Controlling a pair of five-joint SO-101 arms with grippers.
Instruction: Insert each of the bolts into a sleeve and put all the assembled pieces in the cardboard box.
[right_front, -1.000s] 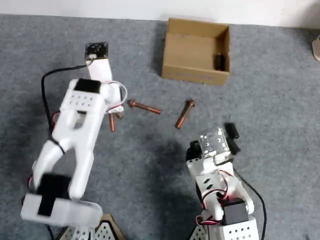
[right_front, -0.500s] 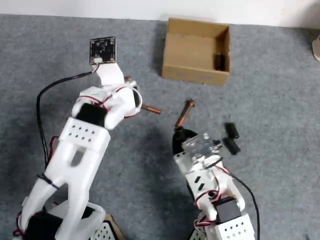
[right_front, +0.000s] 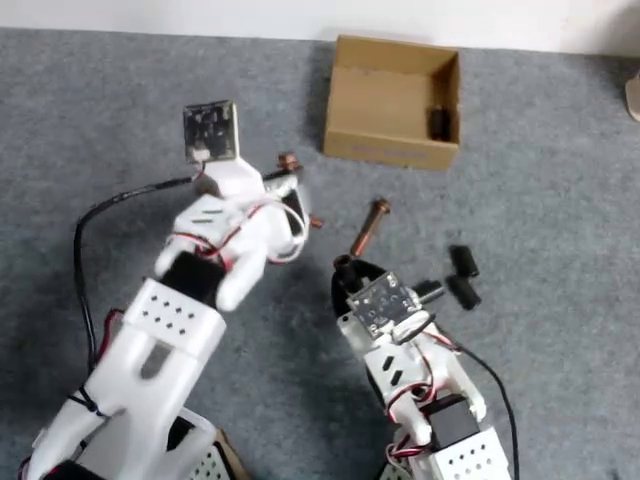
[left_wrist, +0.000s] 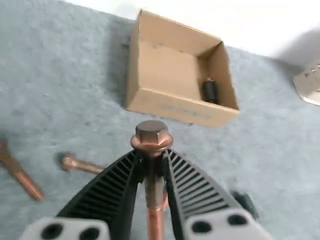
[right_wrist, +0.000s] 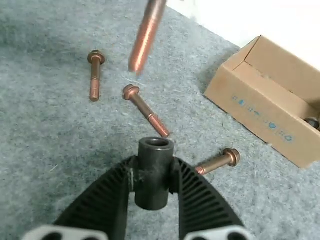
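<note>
Since 1.0 s ago both arms have swung inward. The left arm has come up off the scattered bolts and moved toward the table centre. The right arm has pulled away from the spare sleeves.

Right gripper (right_wrist: 155, 161): jaws partly closed, clamped on both sides of a black sleeve (right_wrist: 151, 187). The sleeve stands out past the fingertips, its open bore facing away from the wrist.

Left gripper (left_wrist: 152, 157): jaws nearly closed, pinching a copper bolt (left_wrist: 151, 136) by the shank just under the hex head. The head sticks out past the fingertips. In the right wrist view the threaded end of this bolt hangs tilted in the air beyond the sleeve. Bolt and sleeve are apart, not yet mated.

On the grey carpet (right_front: 560, 200): the nearest loose bolt (right_wrist: 218, 161) lies just beyond the held sleeve. The second loose bolt (right_wrist: 145, 110) lies farther out. The third loose bolt (right_wrist: 95, 75) lies farthest, well apart from the box. The first spare sleeve (right_front: 462, 260) and second spare sleeve (right_front: 462, 292) lie near each other on the right arm's outer side.

Cardboard box (right_front: 385, 150): at the far edge of the carpet, open side up. One dark cylindrical piece (left_wrist: 209, 90) stands inside against the wall on the right arm's side. Whether it carries a bolt cannot be told.
</note>
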